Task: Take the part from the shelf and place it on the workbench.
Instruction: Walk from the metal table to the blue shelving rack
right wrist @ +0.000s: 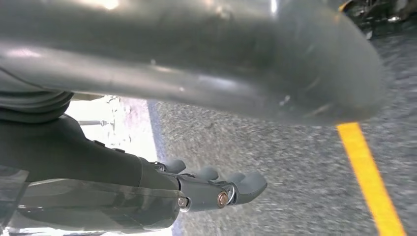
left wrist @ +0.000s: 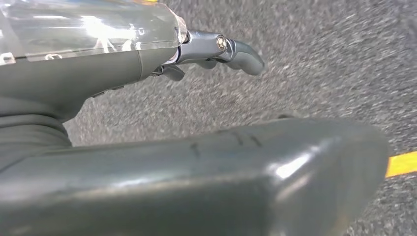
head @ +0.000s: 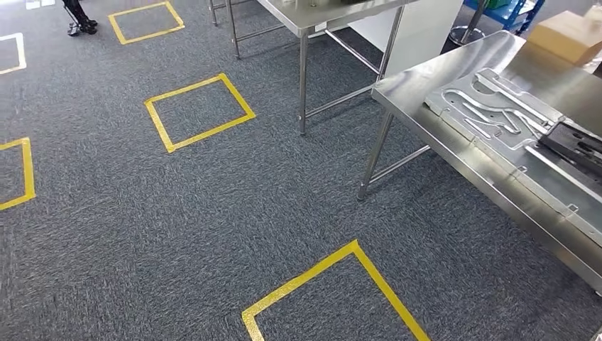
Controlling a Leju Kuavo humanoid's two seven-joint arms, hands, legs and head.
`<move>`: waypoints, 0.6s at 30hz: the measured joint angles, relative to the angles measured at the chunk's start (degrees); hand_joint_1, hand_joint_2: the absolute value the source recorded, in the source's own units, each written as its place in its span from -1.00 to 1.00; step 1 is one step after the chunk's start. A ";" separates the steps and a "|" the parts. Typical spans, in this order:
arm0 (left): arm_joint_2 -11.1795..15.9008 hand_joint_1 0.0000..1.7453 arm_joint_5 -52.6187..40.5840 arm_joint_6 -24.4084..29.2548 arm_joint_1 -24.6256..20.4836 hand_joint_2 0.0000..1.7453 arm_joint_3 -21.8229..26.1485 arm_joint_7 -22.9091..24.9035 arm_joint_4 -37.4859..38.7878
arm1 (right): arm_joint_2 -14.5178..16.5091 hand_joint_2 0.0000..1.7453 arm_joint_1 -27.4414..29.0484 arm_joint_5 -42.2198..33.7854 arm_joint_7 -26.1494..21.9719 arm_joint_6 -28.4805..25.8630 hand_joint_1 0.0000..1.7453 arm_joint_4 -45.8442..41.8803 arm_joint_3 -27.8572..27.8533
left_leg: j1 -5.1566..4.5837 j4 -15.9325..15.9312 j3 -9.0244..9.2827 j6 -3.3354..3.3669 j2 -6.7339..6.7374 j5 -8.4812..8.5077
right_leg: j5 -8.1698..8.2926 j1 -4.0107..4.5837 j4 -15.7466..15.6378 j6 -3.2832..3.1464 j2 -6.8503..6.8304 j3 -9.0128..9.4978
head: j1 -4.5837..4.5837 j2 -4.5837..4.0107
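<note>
The steel workbench [head: 419, 89] stands at the right of the head view. On it lies a flat silver metal plate with cut-out slots [head: 490, 106], and beside that a black flat piece [head: 576, 144] at the picture's edge. My left hand [left wrist: 98, 64] hangs over grey carpet, its fingers [left wrist: 243, 55] stretched out and its thumb [left wrist: 221, 182] apart, holding nothing. My right hand [right wrist: 98, 167] hangs over the carpet too, fingers [right wrist: 236, 187] extended, thumb [right wrist: 221, 64] apart, nothing in it.
A second steel table [head: 305, 18] stands at the back, a gap of carpet between it and the workbench. Yellow tape squares [head: 199, 112] mark the floor. A cardboard box [head: 568, 35] and a blue frame [head: 515, 11] sit at the far right.
</note>
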 joint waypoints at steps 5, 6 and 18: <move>0.65 -1.00 -1.00 0.07 -0.18 -1.00 -1.06 1.21 -0.02 | 0.34 -1.00 -0.44 -0.52 0.75 -0.59 -1.00 0.10 -1.08 | 0.55 3.77 -1.41 -1.67 1.38 -0.21 | 0.37 0.30 -2.85 -1.25 -1.84 2.54 | -0.06 0.00; 0.80 -1.00 -1.04 0.08 -0.28 -1.00 -1.21 1.24 -0.02 | 0.42 -1.00 -0.40 -0.50 0.82 -0.60 -1.00 0.10 -1.21 | 0.54 6.96 -3.17 -2.05 2.75 -1.19 | 0.14 0.12 -3.31 -1.50 -2.49 3.27 | -0.07 0.00; 1.68 -1.00 -1.78 0.49 -0.38 -1.00 -2.22 0.78 -0.02 | 0.93 -1.00 -0.67 -0.33 -0.30 -0.46 -1.00 0.10 -2.31 | 0.48 0.29 -6.25 -1.51 7.98 4.81 | -1.95 0.13 -3.31 0.29 -8.90 6.13 | -0.09 0.00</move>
